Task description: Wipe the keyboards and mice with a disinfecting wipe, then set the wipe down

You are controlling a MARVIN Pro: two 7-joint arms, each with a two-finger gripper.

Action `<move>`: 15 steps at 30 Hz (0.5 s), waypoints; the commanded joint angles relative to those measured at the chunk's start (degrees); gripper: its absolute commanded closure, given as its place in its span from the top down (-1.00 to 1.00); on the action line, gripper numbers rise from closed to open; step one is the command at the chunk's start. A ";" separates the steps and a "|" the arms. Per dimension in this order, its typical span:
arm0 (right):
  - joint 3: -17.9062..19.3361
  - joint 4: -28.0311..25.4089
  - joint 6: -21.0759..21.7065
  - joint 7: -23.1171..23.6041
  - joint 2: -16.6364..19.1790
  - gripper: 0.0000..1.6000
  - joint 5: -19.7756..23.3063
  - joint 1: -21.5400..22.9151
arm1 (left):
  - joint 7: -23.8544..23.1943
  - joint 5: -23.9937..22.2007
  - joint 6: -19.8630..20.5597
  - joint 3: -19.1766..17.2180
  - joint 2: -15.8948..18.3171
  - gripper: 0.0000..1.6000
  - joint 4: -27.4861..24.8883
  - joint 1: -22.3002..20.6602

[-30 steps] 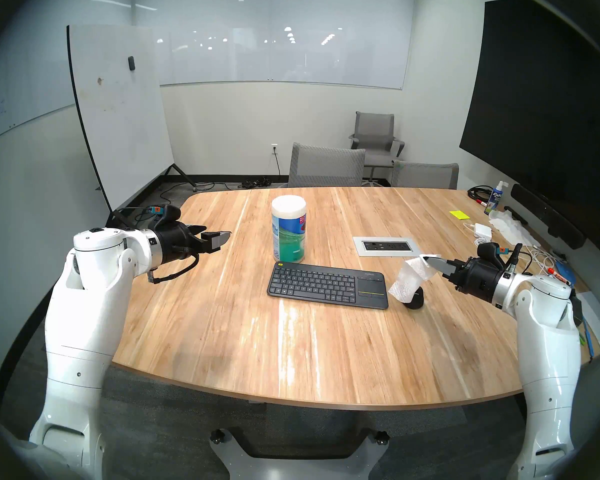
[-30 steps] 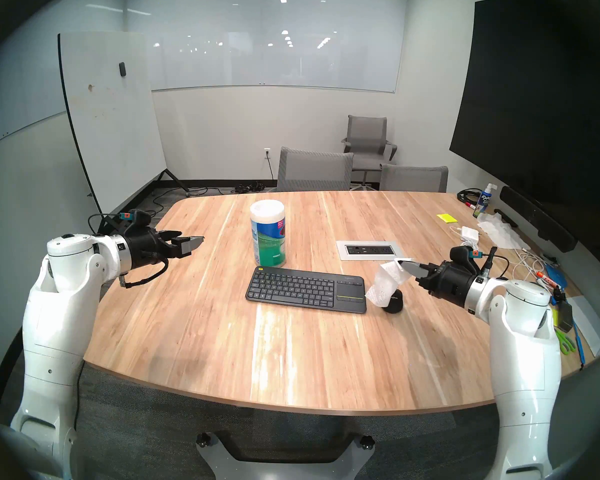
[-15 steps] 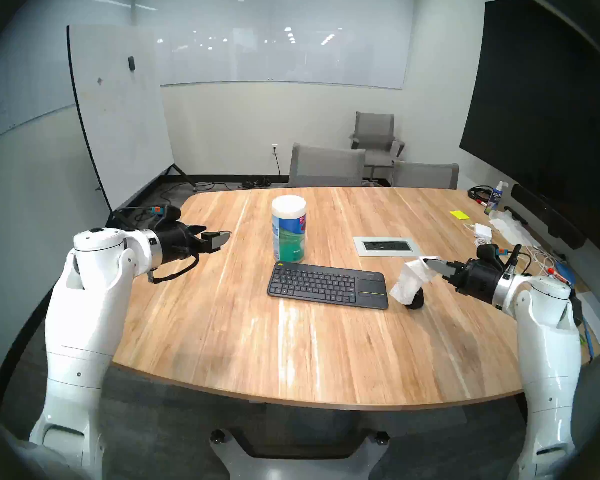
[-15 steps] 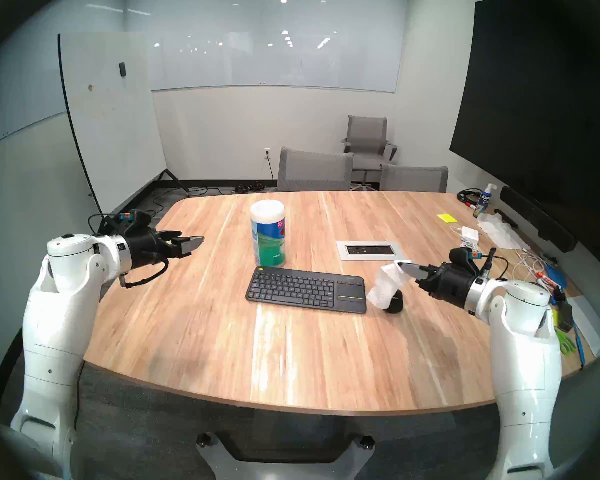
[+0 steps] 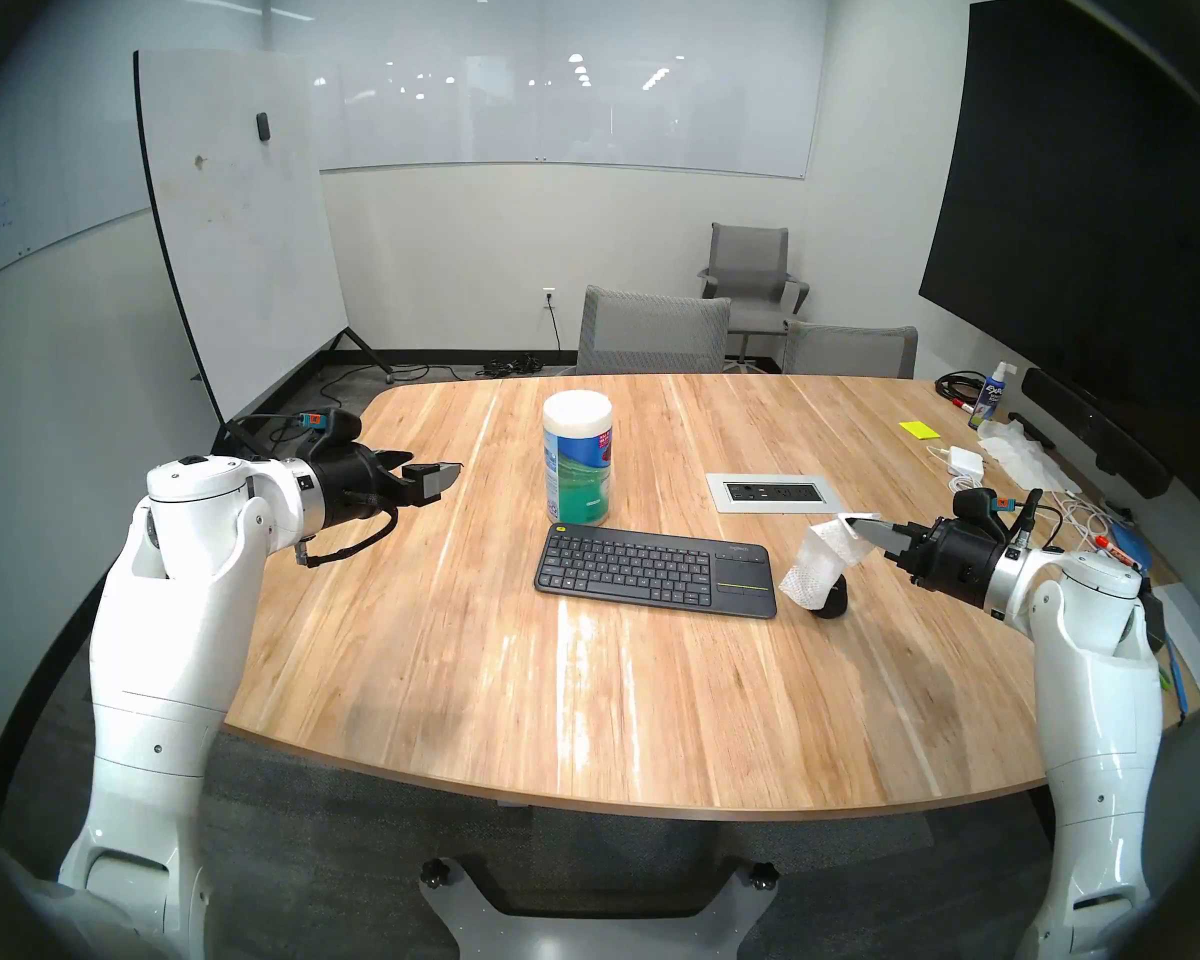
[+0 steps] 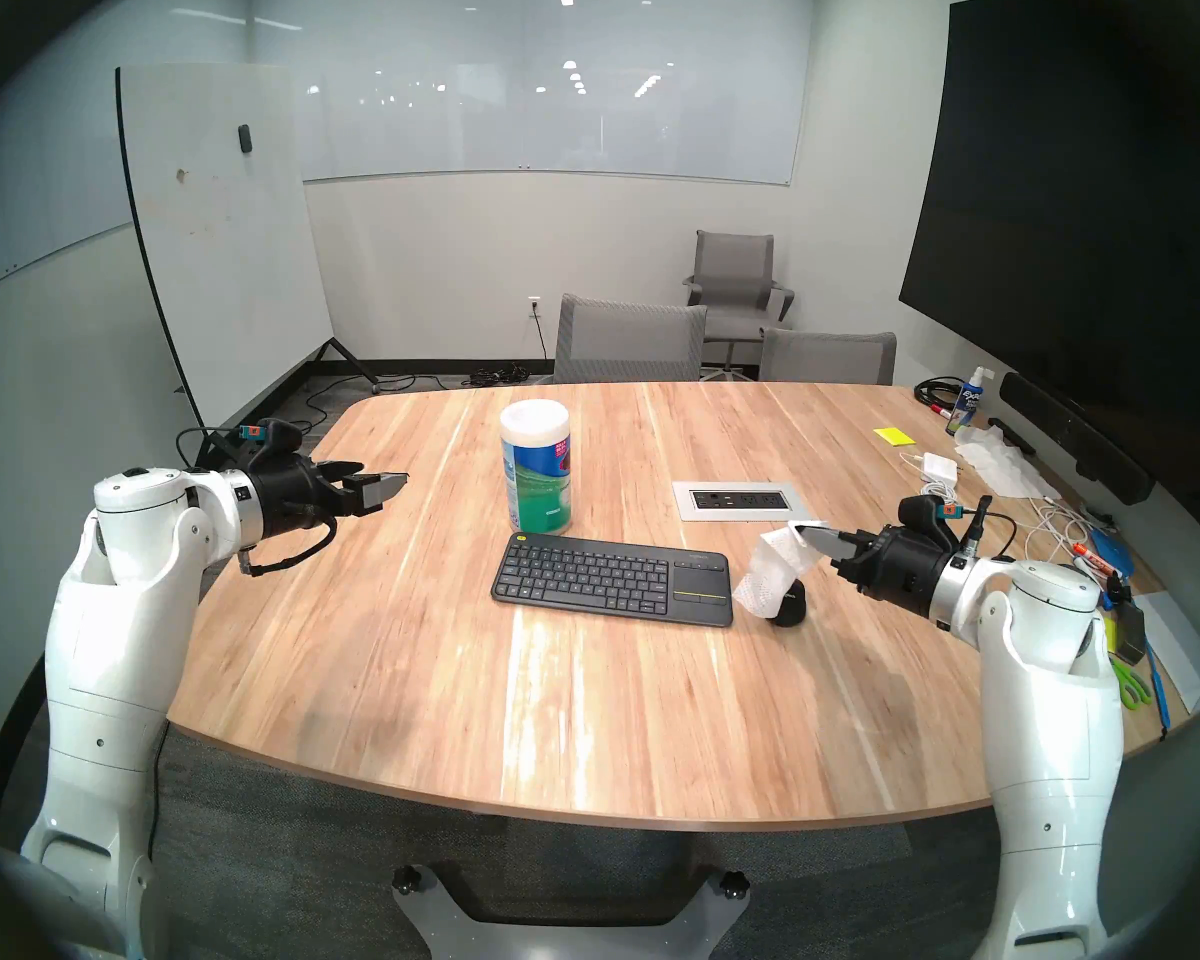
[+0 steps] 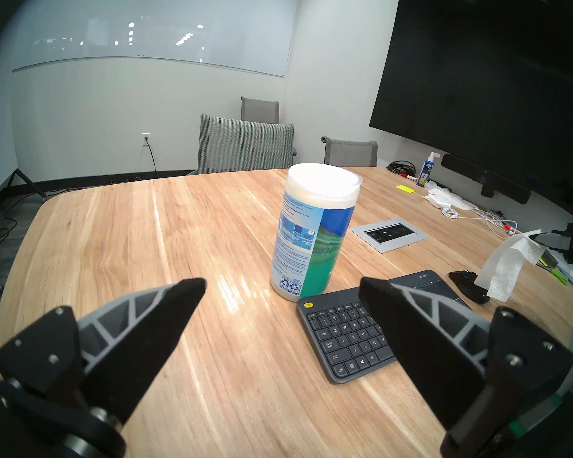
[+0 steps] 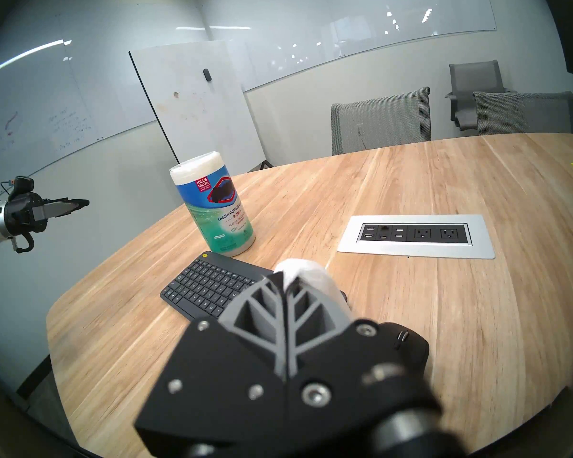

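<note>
While our right gripper [image 5: 853, 520] pinches the thin white woven wipe [image 5: 819, 560] above the black rounded mouse [image 5: 836, 602], our left gripper [image 7: 282, 290] hangs spread.

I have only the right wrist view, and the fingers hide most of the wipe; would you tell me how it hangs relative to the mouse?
Observer: The wipe hangs from the shut right gripper and its lower end drapes in front of the mouse. I cannot tell whether it touches.
Operator: Thank you. I see the left gripper only side-on; is it open?
Observer: Yes. In the left wrist view the left gripper has its fingers wide apart, with nothing between them.
Operator: Which end of the keyboard is nearest the mouse?
Observer: The touchpad end of the keyboard; the mouse sits just to its right.
</note>
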 commanded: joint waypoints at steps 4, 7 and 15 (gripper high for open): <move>0.15 -0.67 -0.27 0.04 0.15 -1.00 0.03 0.56 | 0.09 -0.12 -0.18 -0.18 -0.12 1.00 -1.41 -0.70; 0.16 -0.67 -0.26 0.06 0.14 -1.00 0.01 0.57 | 0.08 -0.12 -0.18 -0.18 -0.12 1.00 -1.41 -0.70; 0.70 -0.24 -0.65 -3.37 -1.21 -1.00 -0.98 2.63 | 0.06 -0.13 -0.19 -0.17 -0.11 1.00 -1.39 -0.71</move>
